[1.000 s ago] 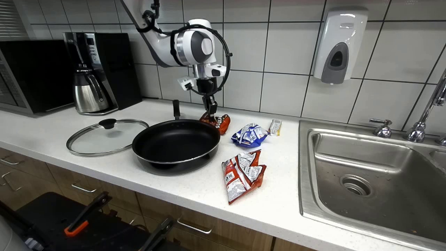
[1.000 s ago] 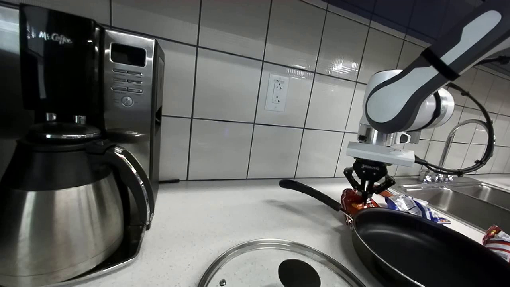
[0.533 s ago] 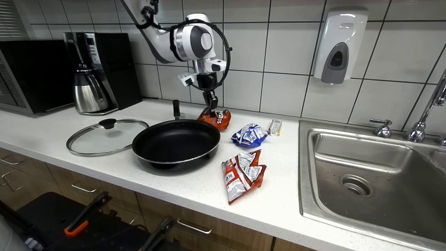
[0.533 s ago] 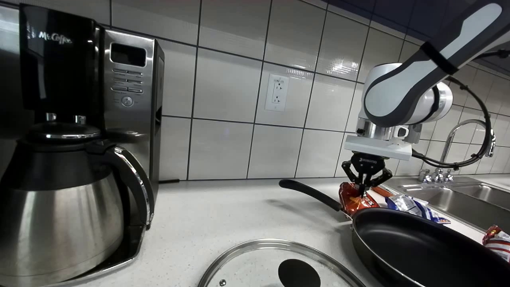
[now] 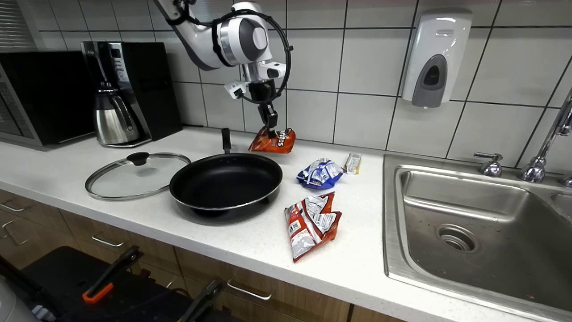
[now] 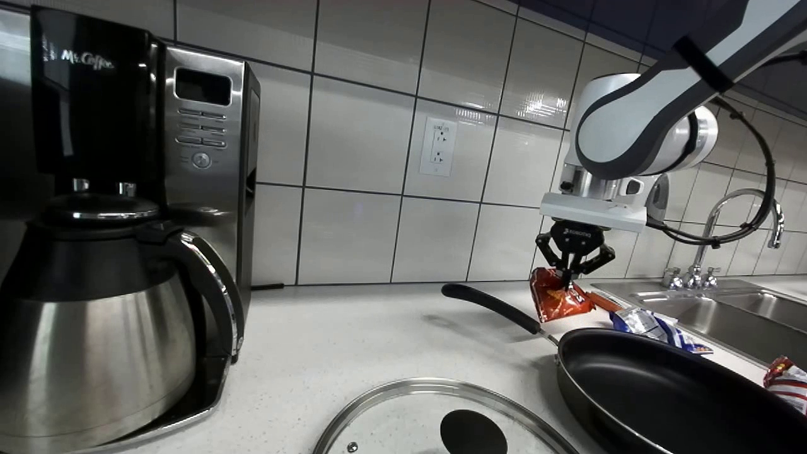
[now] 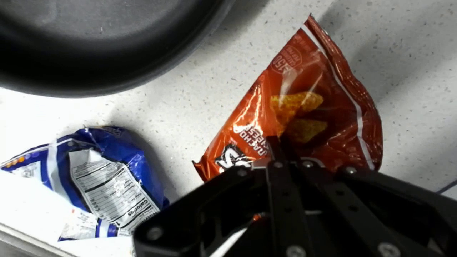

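My gripper (image 5: 271, 133) is shut on a shiny orange-red bag of nacho cheese chips (image 5: 261, 144). In an exterior view the bag (image 6: 558, 306) hangs just off the counter, behind the black frying pan (image 6: 662, 384) and beside the pan's handle (image 6: 492, 304). The wrist view shows the dark fingers (image 7: 274, 146) pressed together over the middle of the bag (image 7: 321, 82), which spreads out on both sides. The part pinched between the tips is hidden. A crumpled blue bag (image 7: 103, 178) lies close by on the counter.
A red and white bag (image 5: 313, 226) and a small packet (image 5: 353, 163) lie between pan and sink (image 5: 393, 232). Left of the pan rests a glass lid with a black knob (image 5: 137, 158). A coffee maker (image 5: 147, 94) stands farther left. The tiled wall (image 5: 313, 116) rises close behind my gripper.
My gripper has risen in both exterior views. The orange-red bag has come up off the counter with it. The other bags, pan and lid have not moved.
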